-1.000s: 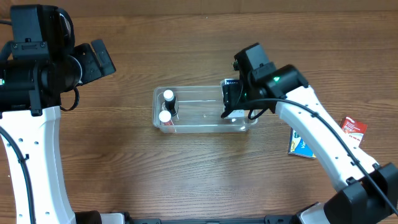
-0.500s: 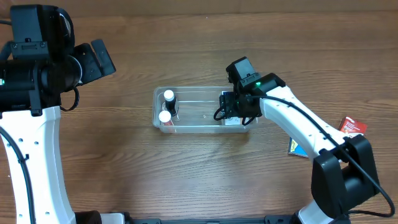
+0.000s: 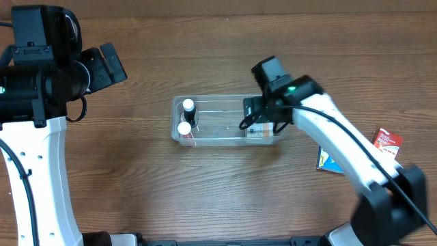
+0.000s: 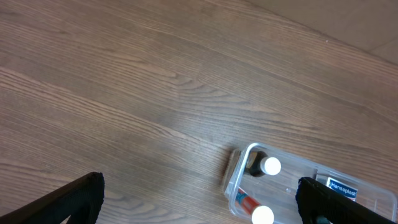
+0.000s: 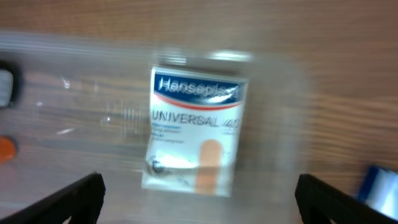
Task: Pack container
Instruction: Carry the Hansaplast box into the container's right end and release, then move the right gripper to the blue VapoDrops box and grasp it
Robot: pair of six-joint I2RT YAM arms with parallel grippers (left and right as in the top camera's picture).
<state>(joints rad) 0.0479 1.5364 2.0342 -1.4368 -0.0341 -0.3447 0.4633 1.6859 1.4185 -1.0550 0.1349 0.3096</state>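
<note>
The clear container [image 3: 218,100] sits mid-table, and its left corner [image 4: 235,180] shows in the left wrist view. At its left end stand two white-capped bottles [image 3: 188,104] [image 3: 184,127]. A white Hansaplast plaster box [image 5: 196,137] lies flat in its right end. My right gripper [image 5: 199,206] hovers open over that box [image 3: 258,131], with nothing between its fingers. My left gripper [image 4: 199,205] is open and empty, raised at the far left [image 3: 102,65], well away from the container.
A red-and-white packet [image 3: 388,142] and a blue box [image 3: 329,160] lie on the wooden table at the right, the blue box partly under my right arm. A blurred blue edge [image 5: 382,186] shows outside the container.
My right gripper has opened and let go of the plaster box, which now lies in the container's right end. The left arm has not moved.
</note>
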